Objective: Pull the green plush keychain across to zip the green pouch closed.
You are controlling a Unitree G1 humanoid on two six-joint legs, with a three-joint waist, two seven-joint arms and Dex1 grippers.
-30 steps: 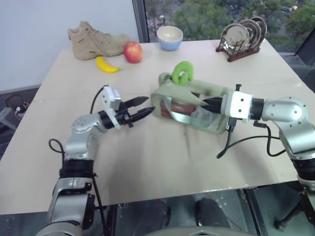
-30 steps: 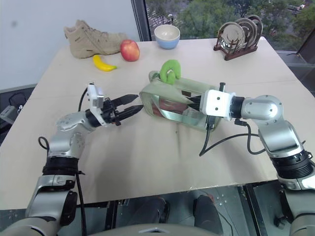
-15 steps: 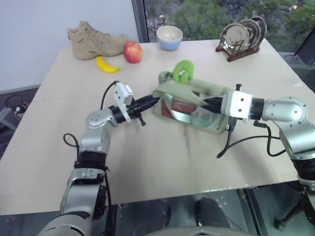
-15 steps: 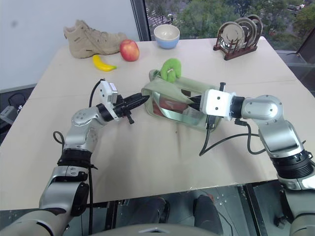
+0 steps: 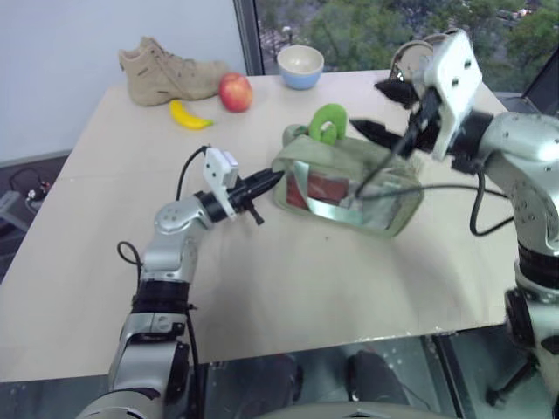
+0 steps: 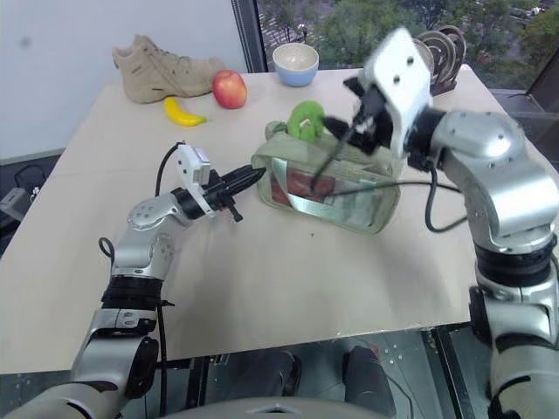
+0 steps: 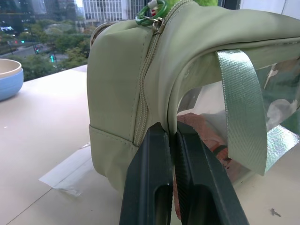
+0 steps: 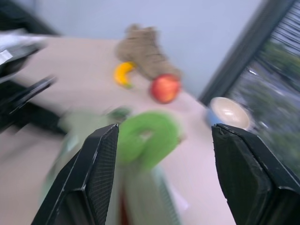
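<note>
The green pouch (image 5: 349,185) lies mid-table, with clear sides and reddish contents showing. Its green plush keychain (image 5: 327,122) stands on top at the far left end of the zipper. My left gripper (image 5: 269,181) is level with the table and shut on the pouch's left end seam (image 7: 161,108), its fingers (image 7: 145,173) pressed together. A mint ribbon strap (image 7: 241,103) hangs beside them. My right gripper (image 5: 382,109) is raised above the pouch, just right of the keychain, jaws wide open and holding nothing. Between its fingers, the right wrist view shows the keychain (image 8: 150,136).
At the table's far side sit a tan boot (image 5: 170,70), a red apple (image 5: 236,92), a yellow banana (image 5: 189,115), a blue-and-cream bowl (image 5: 301,65) and a plate rack (image 6: 441,52). The right arm's black cable (image 5: 476,209) hangs over the pouch's right end.
My left gripper moved in and shut on the pouch's left end. My right gripper let go of the pouch's right end, opened, and rose up toward the keychain.
</note>
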